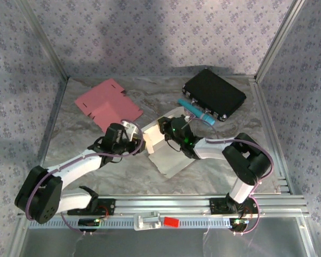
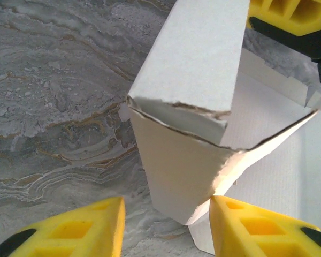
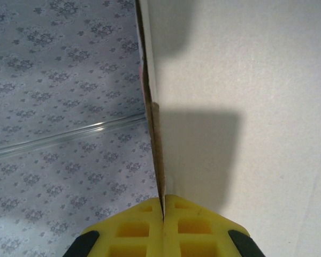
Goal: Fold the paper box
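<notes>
White card, thin and light, is what I'm working with. The paper box (image 1: pixel 166 151) sits mid-table between the two arms, half raised: one wall stands with a flap creased over its top, and the rest lies flat on the marbled table (image 1: pixel 80 134). I judge it stiff only across its panels and weak along the scored lines. The ragged fibres at the corner in the left wrist view suggest it would crumple or rip if pinched hard or dragged. I'd take it by a panel edge close to a crease, not mid-flap. The right gripper (image 3: pixel 163 206) does just that, its jaws pressed together on the edge of an upright wall. The left gripper (image 2: pixel 166 225) has its jaws apart on either side of the box's near corner, touching nothing that I can see. Beyond the box lie a pink card blank (image 1: pixel 108 103), a black case (image 1: pixel 214 93) and a teal object (image 1: pixel 198 111).
</notes>
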